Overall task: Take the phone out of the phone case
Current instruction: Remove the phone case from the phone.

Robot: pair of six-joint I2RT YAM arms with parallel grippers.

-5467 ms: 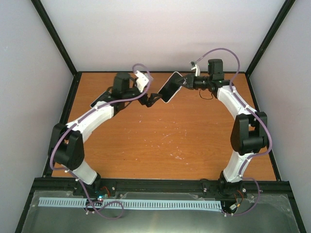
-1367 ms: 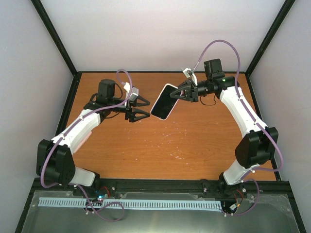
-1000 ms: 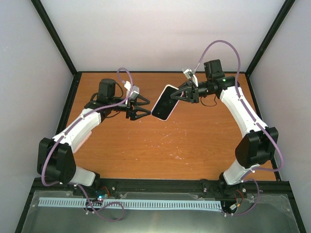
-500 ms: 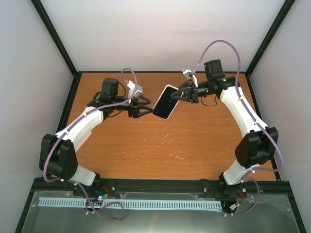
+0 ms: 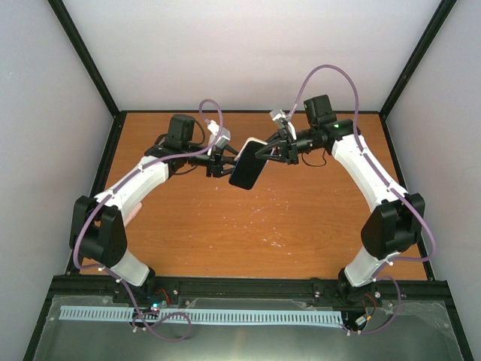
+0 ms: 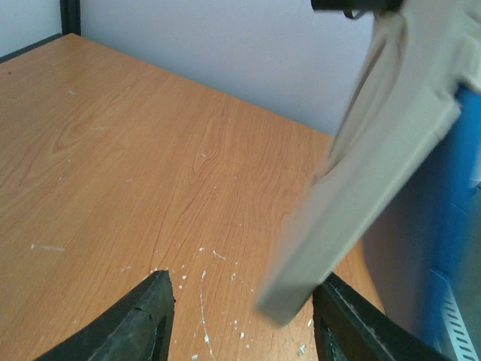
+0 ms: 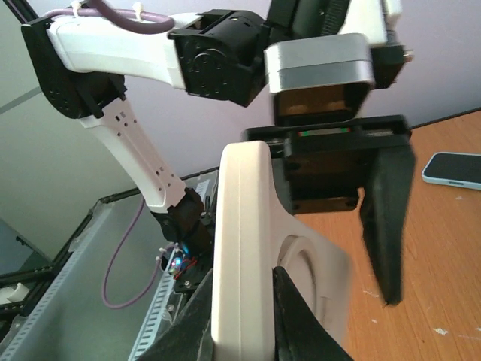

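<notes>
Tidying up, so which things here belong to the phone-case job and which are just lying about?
Job: cased phone, held up by right gripper; left gripper, jaws either side of it.
Lying about: second phone, flat on the table.

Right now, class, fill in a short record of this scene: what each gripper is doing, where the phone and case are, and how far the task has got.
right gripper: shut on the edge of the white phone case, holding it in the air
left gripper: open, jaws apart on either side of the case's lower corner, no clamp visible
phone: dark screen showing, partly out of the case, its lower end free
case position: tilted, raised above the table, between the two arms
task status: phone not yet fully taken out
</notes>
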